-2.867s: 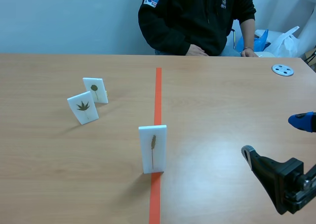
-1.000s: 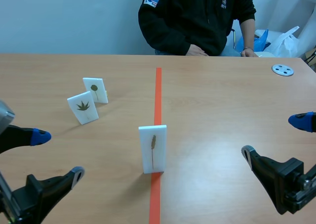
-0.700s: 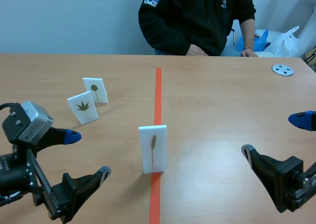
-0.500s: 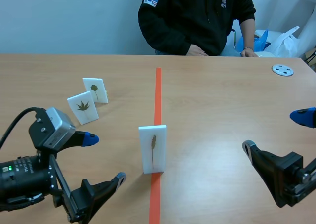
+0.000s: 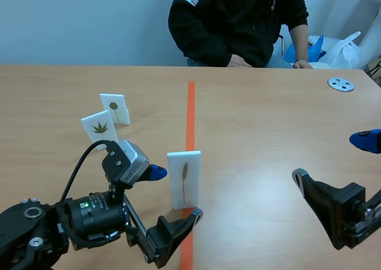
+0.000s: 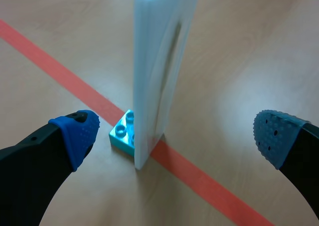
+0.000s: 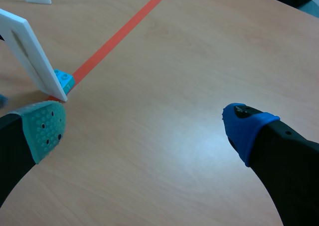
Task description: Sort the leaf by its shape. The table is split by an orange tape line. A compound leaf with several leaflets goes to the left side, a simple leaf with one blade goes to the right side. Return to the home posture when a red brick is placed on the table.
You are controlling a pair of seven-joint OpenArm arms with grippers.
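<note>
A white plaque (image 5: 184, 179) with one narrow pressed leaf stands upright on the orange tape line (image 5: 190, 109), on a teal brick base (image 6: 122, 134). My left gripper (image 5: 176, 194) is open, one finger on each side of the plaque and touching nothing. In the left wrist view the plaque (image 6: 159, 71) rises edge-on just ahead, between the fingers of the left gripper (image 6: 174, 133). My right gripper (image 5: 331, 160) hangs open low at the right. In its own view the right gripper (image 7: 144, 128) is well apart from the plaque (image 7: 27, 51) and holds nothing.
Two more white plaques stand on the left half: one with a many-pointed leaf (image 5: 100, 130), and behind it one with a small round leaf (image 5: 115, 108). A person (image 5: 238, 19) sits across the table. A grey disc (image 5: 340, 84) lies far right.
The left arm came in from the lower left and moved right, until its open fingers stood on either side of the plaque. The right arm barely shifted.
</note>
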